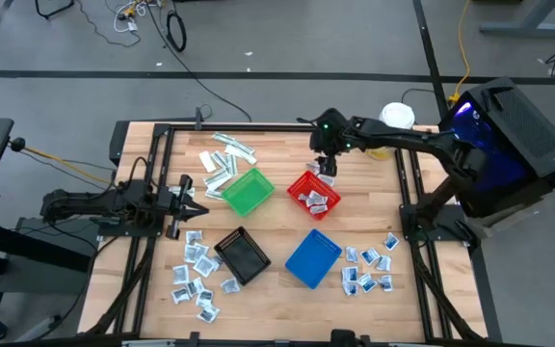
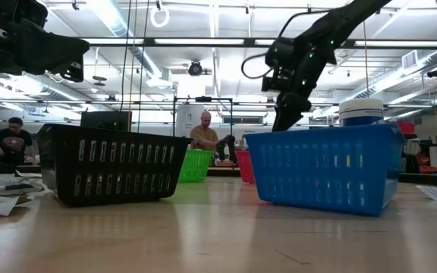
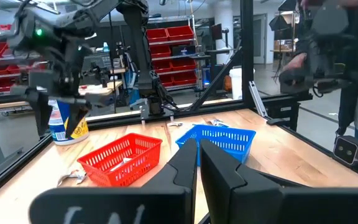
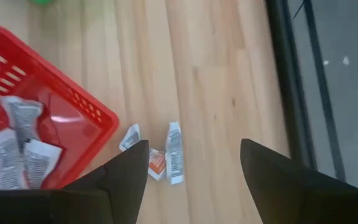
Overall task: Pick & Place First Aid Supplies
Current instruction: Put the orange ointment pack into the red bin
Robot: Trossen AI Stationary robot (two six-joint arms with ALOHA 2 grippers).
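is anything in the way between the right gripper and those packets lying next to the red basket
Nothing visible. The open right gripper hangs above the loose packets on bare wood just outside the red basket, whose corner stands close beside them. The left gripper waits shut far off.

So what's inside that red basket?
The red basket holds several small white wrapped packets lying flat, some overlapping. Anything beneath them is covered, and the right wrist view cuts off part of the basket.

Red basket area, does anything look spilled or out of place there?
Yes. A few small packets lie on the bare table just outside the red basket, below the open right hand, while others already sit inside it.
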